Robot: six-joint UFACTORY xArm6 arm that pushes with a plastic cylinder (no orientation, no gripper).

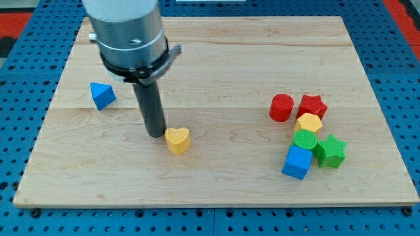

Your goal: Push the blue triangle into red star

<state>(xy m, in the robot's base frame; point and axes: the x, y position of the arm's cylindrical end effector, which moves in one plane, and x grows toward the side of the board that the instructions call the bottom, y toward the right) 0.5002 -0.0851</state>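
Note:
The blue triangle [102, 96] lies on the wooden board near the view's left. The red star [312, 105] sits far to the view's right, in a cluster of blocks. My tip [155, 134] rests on the board between them, right of and below the blue triangle, well apart from it. The tip is just left of a yellow heart block [177, 139], nearly touching it.
Around the red star are a red cylinder [281, 107], a yellow hexagon [308, 122], a green cylinder [304, 139], a green star [330, 151] and a blue cube [297, 161]. The board [216, 59] lies on a blue pegboard.

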